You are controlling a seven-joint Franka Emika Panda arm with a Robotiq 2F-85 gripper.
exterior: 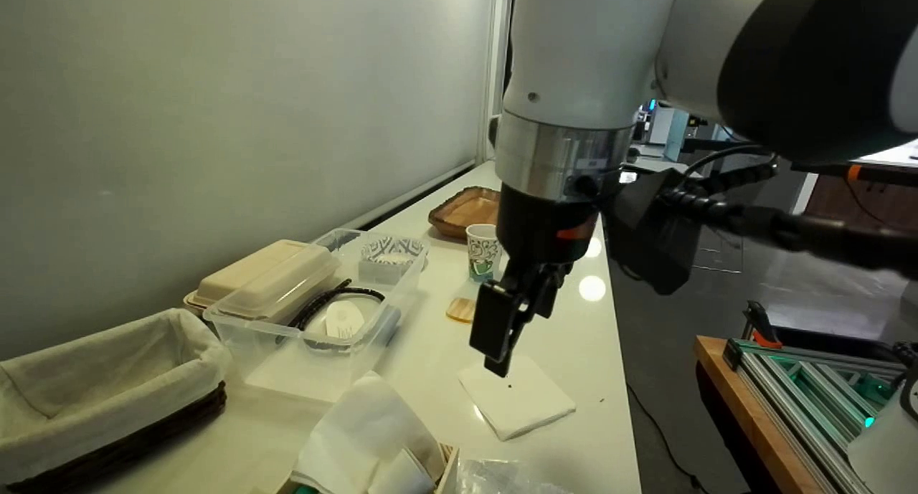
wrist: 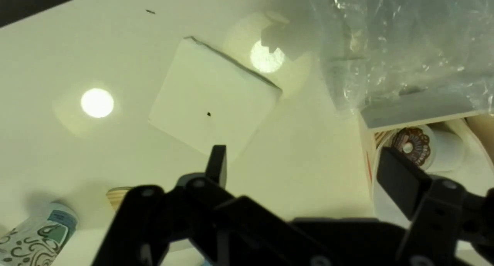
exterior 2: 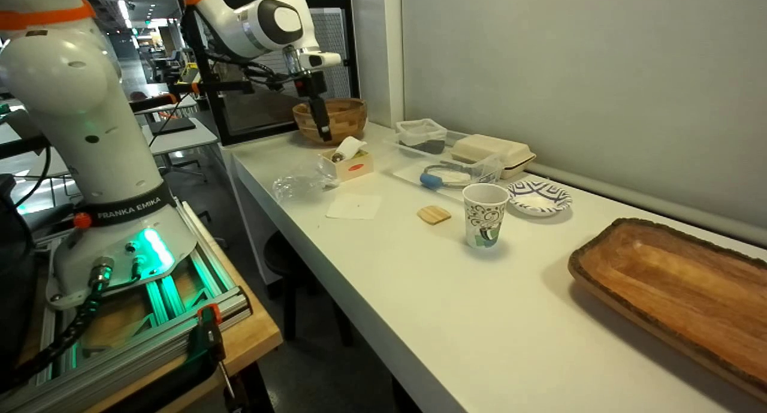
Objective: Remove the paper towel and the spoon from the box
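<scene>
Claw (wrist: 303, 158) spread wide, above tbl (exterior 2: 383, 281); paper towel (exterior: 341, 437) lower, off to 1 side.
Towel's bunched in small box (exterior 2: 353, 168), poking up past rim, pod (wrist: 444, 150) w/ brown label up against it. Wrist view: 1 finger (wrist: 401, 181) overlaps towel, other's by corner of flat napkin (wrist: 216, 96). Claw & towel apart in both exterior views.
</scene>
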